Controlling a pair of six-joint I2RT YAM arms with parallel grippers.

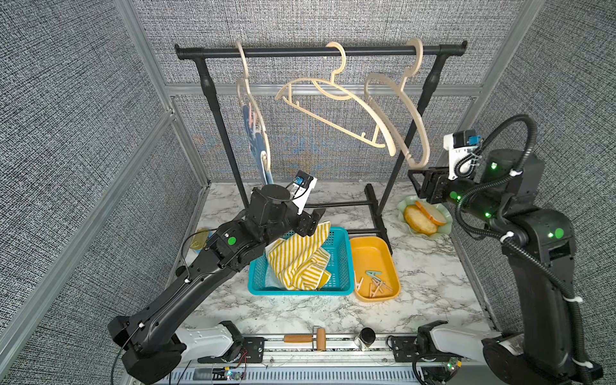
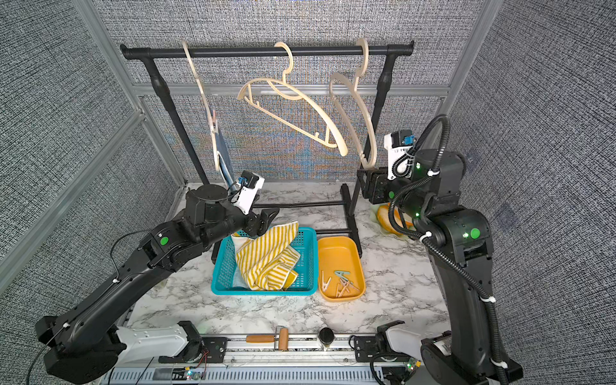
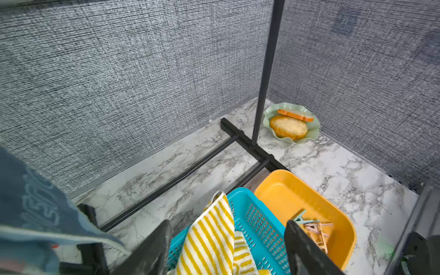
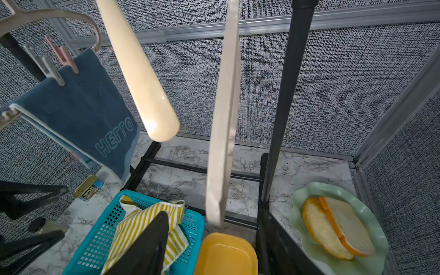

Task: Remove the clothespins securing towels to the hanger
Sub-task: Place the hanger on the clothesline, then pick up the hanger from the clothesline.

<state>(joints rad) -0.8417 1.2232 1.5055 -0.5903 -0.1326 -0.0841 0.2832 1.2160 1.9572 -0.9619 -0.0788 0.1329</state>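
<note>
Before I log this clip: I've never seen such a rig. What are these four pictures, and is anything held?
A left arm and a right arm stand at a marble table. Two pictures come from one overhead camera pair; the other two from a camera on each wrist. A rack carries hangers; a blue towel hangs pinned by two clothespins. A striped towel lies in a basket, more pins in a tray. The left gripper and right gripper are open, holding nothing.
</note>
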